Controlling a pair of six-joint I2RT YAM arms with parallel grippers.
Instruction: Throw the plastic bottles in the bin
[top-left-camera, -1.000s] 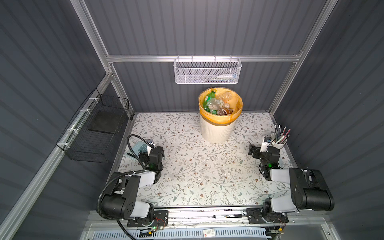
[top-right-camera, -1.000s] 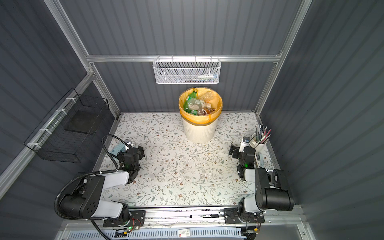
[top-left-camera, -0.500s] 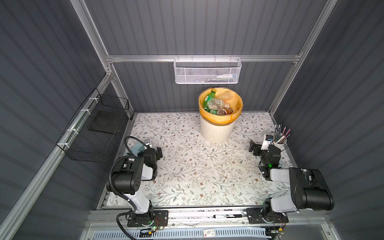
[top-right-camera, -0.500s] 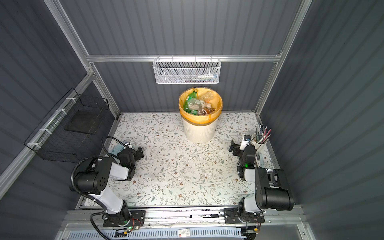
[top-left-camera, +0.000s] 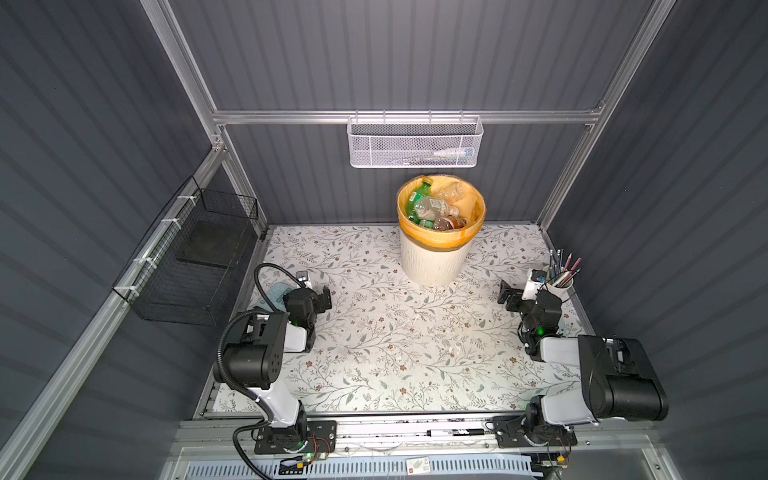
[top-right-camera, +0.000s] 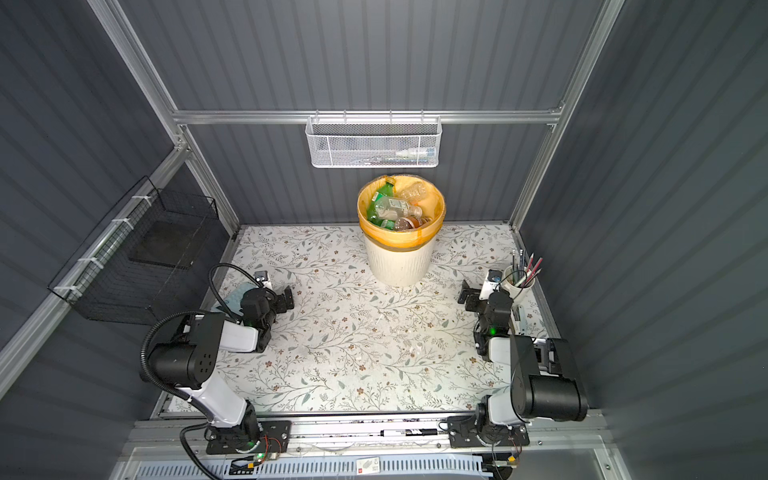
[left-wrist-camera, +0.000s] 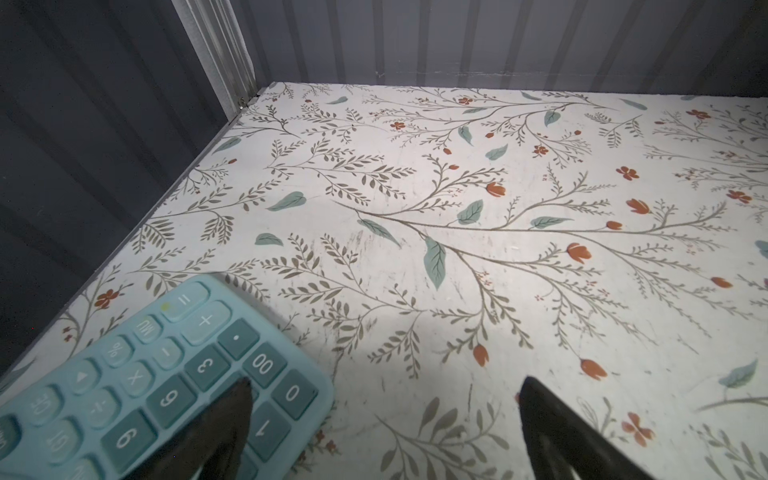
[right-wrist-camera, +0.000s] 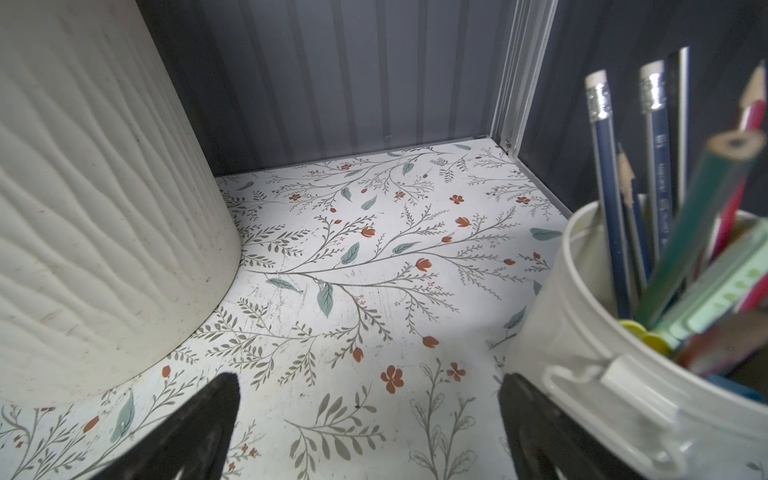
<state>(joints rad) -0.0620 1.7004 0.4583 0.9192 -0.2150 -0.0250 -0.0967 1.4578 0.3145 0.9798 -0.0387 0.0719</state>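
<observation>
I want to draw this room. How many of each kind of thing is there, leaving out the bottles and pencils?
Arms: 2
Baskets: 2
Bin: 1
Cup: 1
Calculator: 1
Total: 7

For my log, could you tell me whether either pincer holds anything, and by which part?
Nothing is held: left pincer and right pincer both stand open, empty.

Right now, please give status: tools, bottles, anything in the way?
Left tool open, empty, at calculator edge. Right tool open, empty, beside pencil cup. Bottles in bin, none seen on table. Nothing in the way.
</observation>
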